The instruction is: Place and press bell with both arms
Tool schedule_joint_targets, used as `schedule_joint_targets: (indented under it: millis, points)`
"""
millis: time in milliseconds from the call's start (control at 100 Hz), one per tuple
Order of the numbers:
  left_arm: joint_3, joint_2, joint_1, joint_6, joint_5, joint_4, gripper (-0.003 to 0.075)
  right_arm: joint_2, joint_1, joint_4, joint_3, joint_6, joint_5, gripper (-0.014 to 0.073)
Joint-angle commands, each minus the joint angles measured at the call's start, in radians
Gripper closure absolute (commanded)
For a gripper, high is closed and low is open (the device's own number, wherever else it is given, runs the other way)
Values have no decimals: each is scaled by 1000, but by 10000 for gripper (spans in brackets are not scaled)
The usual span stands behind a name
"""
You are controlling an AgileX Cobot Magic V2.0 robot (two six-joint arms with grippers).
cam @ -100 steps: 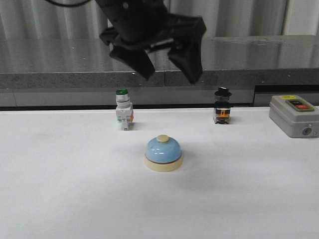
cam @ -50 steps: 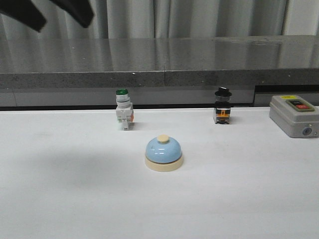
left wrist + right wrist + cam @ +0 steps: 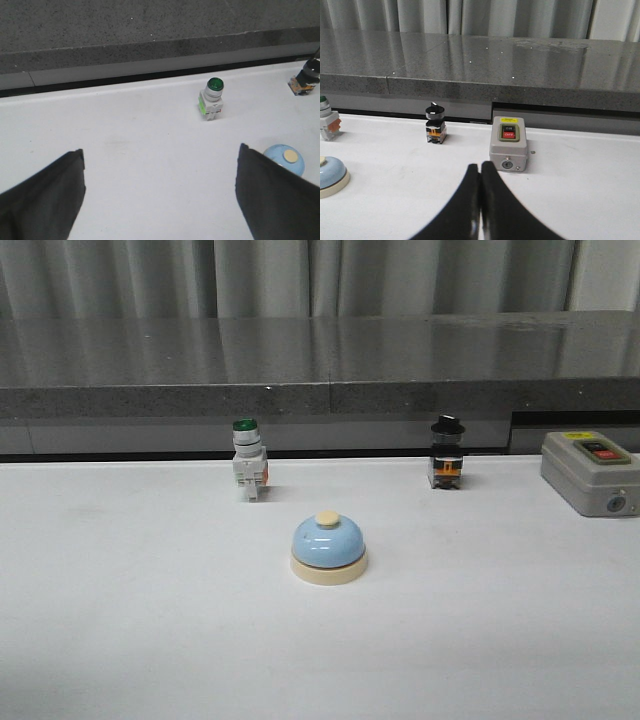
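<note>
The light-blue bell with cream base and cream button stands upright on the white table, near the middle in the front view. It also shows in the left wrist view, partly hidden behind one finger, and at the edge of the right wrist view. My left gripper is open wide and empty above bare table, apart from the bell. My right gripper is shut with nothing between its fingers, over the table in front of the grey box. Neither arm shows in the front view.
A green-capped white push-button switch stands behind the bell to the left. A black-capped switch stands behind to the right. A grey box with red and black buttons sits at the far right. A dark grey ledge runs along the back.
The black arm that hung over the bell has swung up and left and left the front view. The bell has not moved.
</note>
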Motion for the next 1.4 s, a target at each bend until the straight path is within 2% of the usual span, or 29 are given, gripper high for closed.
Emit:
schedule_joint_targets:
  millis: [0, 230, 470, 1280, 1390]
  points:
    - [19, -97, 3, -2, -82, -15, 229, -19, -6, -1, -13, -2, -88, 654]
    - [109, -299, 3, -2, -79, -15, 436, -19, -6, -1, -13, -2, -88, 654]
    - [121, -358, 3, -2, -77, -13, 741, -19, -6, -1, -13, -2, -88, 654]
    - [121, -358, 3, -2, -77, -13, 741, -19, -6, -1, -13, -2, -88, 654]
    - [125, -358, 3, -2, -132, -6, 741, -19, -6, -1, -13, -2, -88, 654]
